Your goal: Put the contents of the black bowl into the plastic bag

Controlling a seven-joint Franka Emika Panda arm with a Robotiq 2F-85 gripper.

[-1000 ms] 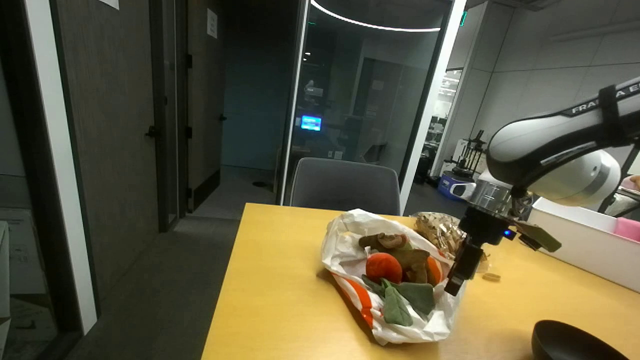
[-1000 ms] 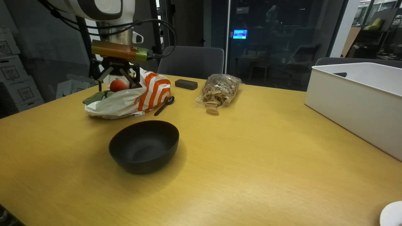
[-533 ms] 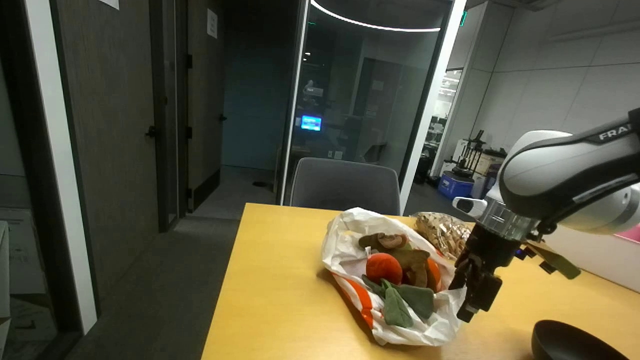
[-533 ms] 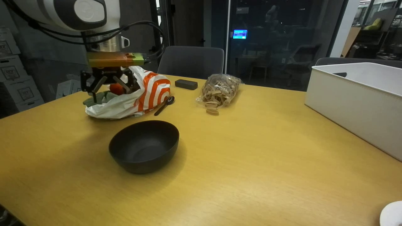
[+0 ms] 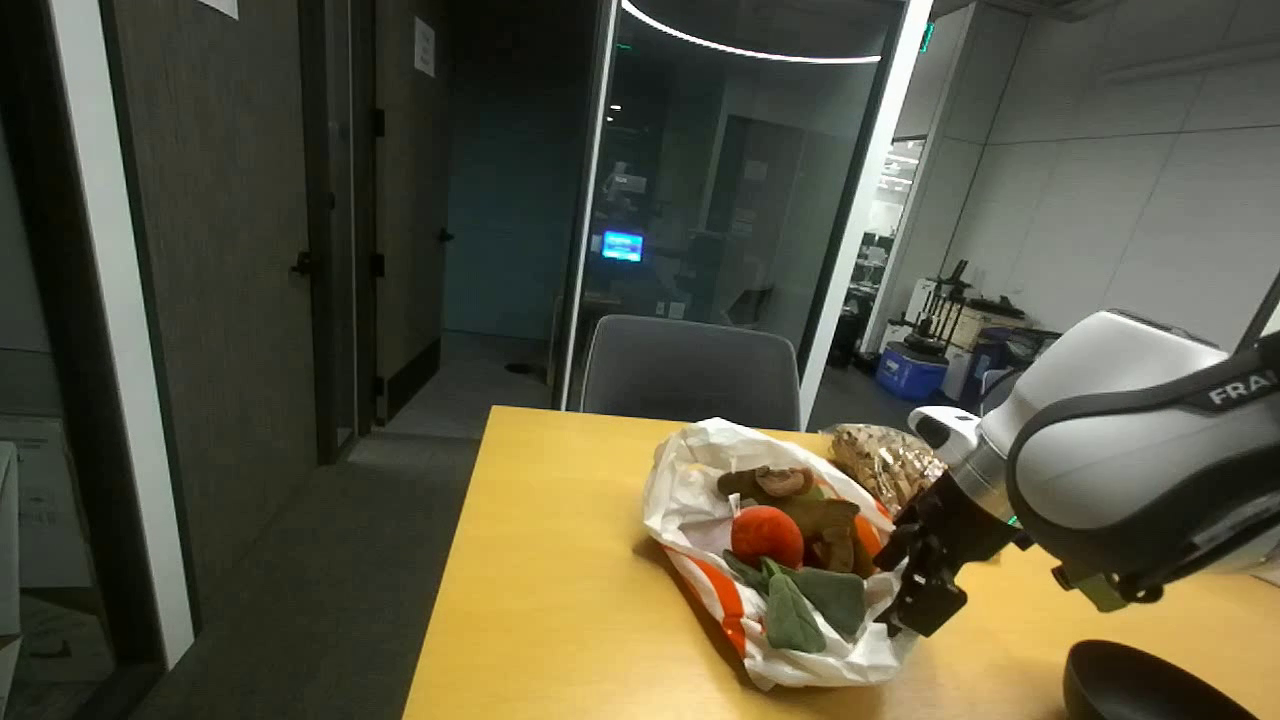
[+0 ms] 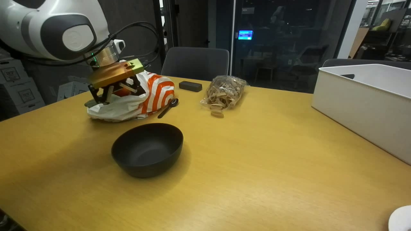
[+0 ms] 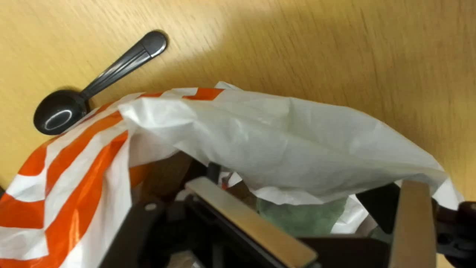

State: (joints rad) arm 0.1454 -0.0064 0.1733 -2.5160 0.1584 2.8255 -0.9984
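The plastic bag, white with orange-red stripes, lies on its side with its mouth spread wide. Inside it are the contents, a brown lumpy soft thing, beside a red ball and green leaf-like cloth. My gripper is tilted at the bag's near edge. In the wrist view its jaws stand wide apart over the mouth, and the bag's white flap partly covers the tips. No firm hold on anything shows. Nearer the camera, the black bowl sits upright on the table, its inside bare.
A black spoon lies against the bag's side. Behind it are a dark block and a clear bag of tan pieces. A white bin stands at the right in an exterior view. A chair is at the table's far side.
The arm has come down and its wrist has tilted, bringing the gripper lower against the bag's edge. Bag and bowl stay almost where they were.
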